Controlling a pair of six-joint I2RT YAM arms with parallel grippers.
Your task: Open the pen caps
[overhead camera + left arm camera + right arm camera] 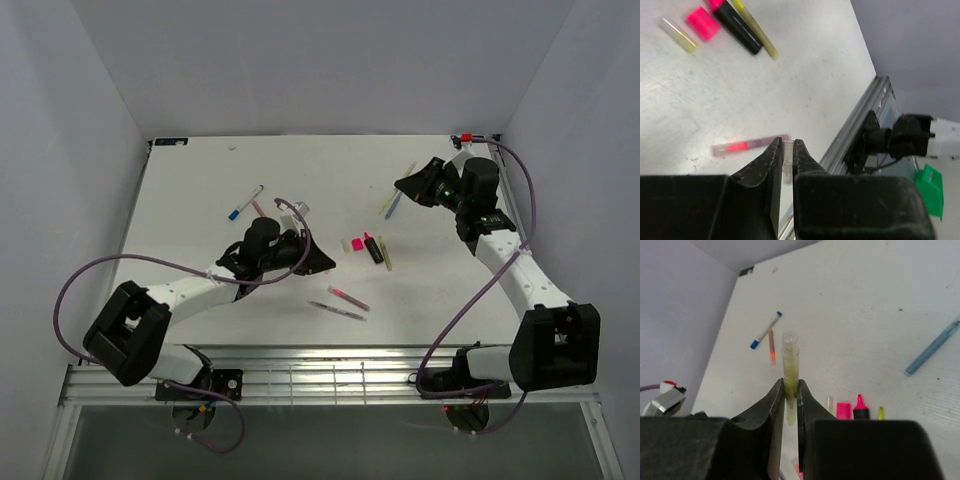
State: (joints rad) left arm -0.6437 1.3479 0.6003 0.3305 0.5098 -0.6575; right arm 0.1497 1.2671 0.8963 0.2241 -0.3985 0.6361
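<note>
My left gripper is shut on a small clear pen cap. It hovers over a pink pen lying on the table, just right of centre in the top view. My right gripper is shut on a thin yellow pen whose clear end sticks out past the fingertips. It hangs above the table's far right. A loose pink cap, a black highlighter with its pink tip bare, a clear yellowish cap and a yellow pen lie together mid-table.
A white pen with a blue cap and an orange pen lie at the far left. A light blue pen rests on the far right. A thin dark pen sits near the front edge, beside the metal rail.
</note>
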